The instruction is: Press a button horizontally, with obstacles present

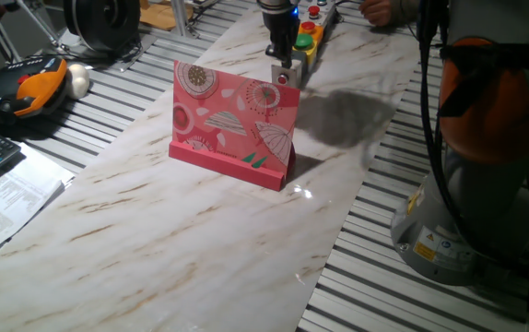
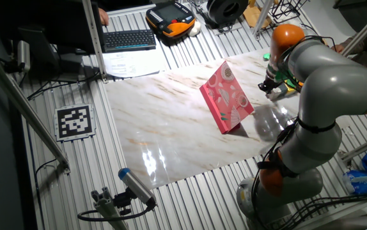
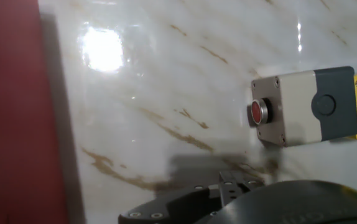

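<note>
Right now your gripper [image 1: 283, 63] hangs at the top centre of one fixed view, just behind the upper edge of the pink card [image 1: 235, 124]. In the hand view only dark parts of it show along the bottom edge, so you cannot tell how its fingers are set.

Look to the right of the hand view: the button [image 3: 257, 112] sits in the side face of its light-grey box [image 3: 290, 106] and points toward the left of the frame, level with the table. That is why you need to be low and beside it, not above: the push, as I judge it, has to run sideways into that red face.

Beyond the box come yellow housings with a green dome [image 1: 306, 28] and a red dome [image 1: 314, 13] (leave those alone). The card stands upright on its thick base across the marble table [image 1: 154, 240], screening the button from the near side; it fills the left edge of the hand view, so there is little room behind you.
</note>
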You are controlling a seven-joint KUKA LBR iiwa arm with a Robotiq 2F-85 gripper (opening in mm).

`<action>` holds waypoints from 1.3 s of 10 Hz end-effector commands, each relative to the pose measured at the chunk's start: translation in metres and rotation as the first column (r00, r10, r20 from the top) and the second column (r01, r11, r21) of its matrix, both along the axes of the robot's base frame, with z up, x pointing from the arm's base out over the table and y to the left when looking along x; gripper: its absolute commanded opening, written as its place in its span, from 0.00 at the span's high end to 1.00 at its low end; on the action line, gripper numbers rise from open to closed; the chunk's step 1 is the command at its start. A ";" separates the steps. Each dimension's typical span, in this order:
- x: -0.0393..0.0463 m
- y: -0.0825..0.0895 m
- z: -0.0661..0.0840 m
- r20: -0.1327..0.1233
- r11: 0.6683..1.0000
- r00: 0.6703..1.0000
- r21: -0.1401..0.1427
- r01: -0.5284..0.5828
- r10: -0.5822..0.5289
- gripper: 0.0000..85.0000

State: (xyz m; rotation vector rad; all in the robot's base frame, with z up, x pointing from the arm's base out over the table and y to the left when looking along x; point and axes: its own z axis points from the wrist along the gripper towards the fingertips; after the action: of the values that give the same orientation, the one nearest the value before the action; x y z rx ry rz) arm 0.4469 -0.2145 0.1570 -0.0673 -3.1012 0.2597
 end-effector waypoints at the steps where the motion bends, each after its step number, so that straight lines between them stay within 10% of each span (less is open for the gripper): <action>1: 0.0001 0.000 0.000 0.007 1.000 1.000 -0.010 -0.004 0.004 1.00; 3: 0.0001 0.000 0.000 0.059 0.997 0.997 -0.048 -0.056 0.059 1.00; 5: 0.0001 0.000 0.000 0.087 0.997 0.994 0.019 -0.068 0.066 1.00; 9: 0.0001 0.000 0.000 0.020 0.999 0.999 0.015 0.041 -0.041 1.00; 11: -0.0226 0.006 0.047 -0.007 0.996 0.996 0.018 0.091 -0.091 1.00; 13: -0.0297 0.003 0.056 0.005 0.994 0.994 0.009 0.106 -0.107 1.00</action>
State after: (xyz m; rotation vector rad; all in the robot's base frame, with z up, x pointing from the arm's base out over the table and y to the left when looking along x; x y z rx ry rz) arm 0.4176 -0.2112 0.1992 -0.2315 -3.0923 0.2450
